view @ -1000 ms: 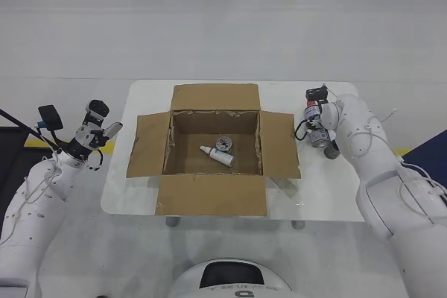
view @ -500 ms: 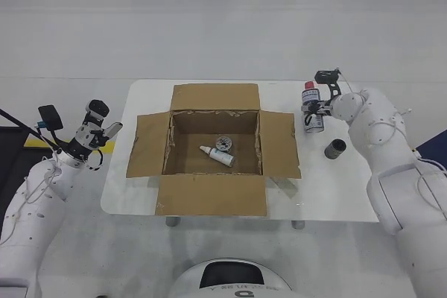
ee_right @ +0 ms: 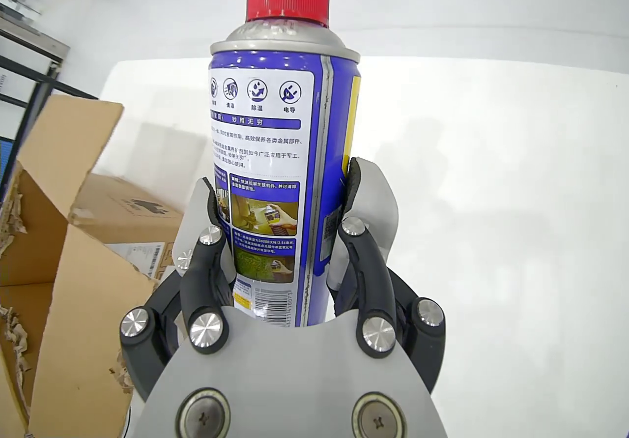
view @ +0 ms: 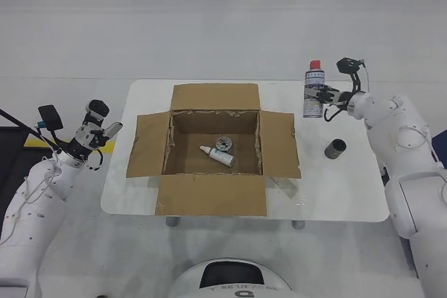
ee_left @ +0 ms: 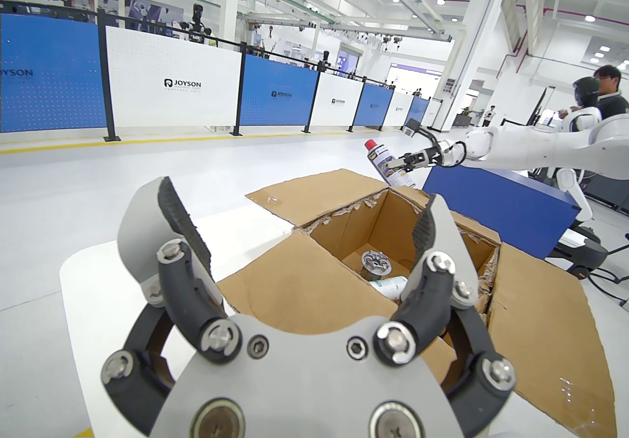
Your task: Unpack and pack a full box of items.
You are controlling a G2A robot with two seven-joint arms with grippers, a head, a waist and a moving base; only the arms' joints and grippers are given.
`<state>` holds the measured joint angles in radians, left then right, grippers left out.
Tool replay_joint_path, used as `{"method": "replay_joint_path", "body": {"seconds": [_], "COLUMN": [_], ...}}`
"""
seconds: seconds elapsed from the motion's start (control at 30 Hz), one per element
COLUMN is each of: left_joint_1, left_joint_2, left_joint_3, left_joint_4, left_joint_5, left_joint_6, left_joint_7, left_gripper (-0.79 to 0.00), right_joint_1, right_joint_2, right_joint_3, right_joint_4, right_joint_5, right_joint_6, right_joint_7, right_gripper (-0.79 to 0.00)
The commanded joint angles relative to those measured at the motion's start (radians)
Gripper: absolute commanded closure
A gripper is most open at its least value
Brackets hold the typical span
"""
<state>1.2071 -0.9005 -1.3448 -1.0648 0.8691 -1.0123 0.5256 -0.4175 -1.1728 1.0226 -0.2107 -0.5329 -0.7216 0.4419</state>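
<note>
- On the table (view: 343, 190), the open box (view: 212, 195) is set centrally; a bottle (view: 217, 156) is left inside.
- The spray can (ee_right: 280, 130) is clamped low and upright by the right gripper (ee_right: 284, 184) near the far right corner.
- It is best carried left to the open box and released only once inside.
- The left gripper (ee_left: 300, 209) is held wide and empty beyond the left edge.

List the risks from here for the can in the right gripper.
1. The right gripper grips the tall blue spray can with a red cap low on its body, so it may tilt or slip.
2. It is towards the white table's far edge; released there, it might topple off.
</note>
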Motion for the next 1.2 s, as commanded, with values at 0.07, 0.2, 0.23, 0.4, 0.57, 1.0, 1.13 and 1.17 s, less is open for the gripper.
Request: {"method": "replay_joint_path", "body": {"seconds": [0.07,0.2,0.23,0.4,0.57,1.0,1.13,1.17], "left_joint_1": [0.000,0.000,0.000,0.000,0.000,0.000,0.000,0.000], "left_joint_2": [0.000,0.000,0.000,0.000,0.000,0.000,0.000,0.000], "left_joint_3": [0.000,0.000,0.000,0.000,0.000,0.000,0.000,0.000], "left_joint_4": [0.000,0.000,0.000,0.000,0.000,0.000,0.000,0.000], "left_joint_5": [0.000,0.000,0.000,0.000,0.000,0.000,0.000,0.000], "left_joint_6": [0.000,0.000,0.000,0.000,0.000,0.000,0.000,0.000], "left_joint_7": [0.000,0.000,0.000,0.000,0.000,0.000,0.000,0.000], "left_gripper": [-0.785,-0.785,-0.785,-0.785,-0.785,-0.785,-0.785,-0.785], "right_joint_1": [-0.044,-0.100,-0.115,-0.235,-0.235,-0.319,-0.280,-0.264], "right_joint_2": [0.038,0.078,0.086,0.125,0.125,0.099,0.067,0.057], "right_joint_3": [0.048,0.109,0.123,0.189,0.189,0.134,0.022,-0.008], "right_joint_4": [-0.030,-0.086,-0.110,-0.331,-0.331,-0.602,-0.666,-0.668], "right_joint_5": [0.054,0.143,0.169,0.391,0.391,0.633,0.640,0.631], "right_joint_6": [-0.126,-0.277,-0.291,-0.291,-0.291,-0.291,-0.289,-0.284], "right_joint_7": [-0.094,-0.114,-0.102,0.094,0.094,0.224,0.317,0.332], "right_gripper": [0.000,0.000,0.000,0.000,0.000,0.000,0.000,0.000]}}
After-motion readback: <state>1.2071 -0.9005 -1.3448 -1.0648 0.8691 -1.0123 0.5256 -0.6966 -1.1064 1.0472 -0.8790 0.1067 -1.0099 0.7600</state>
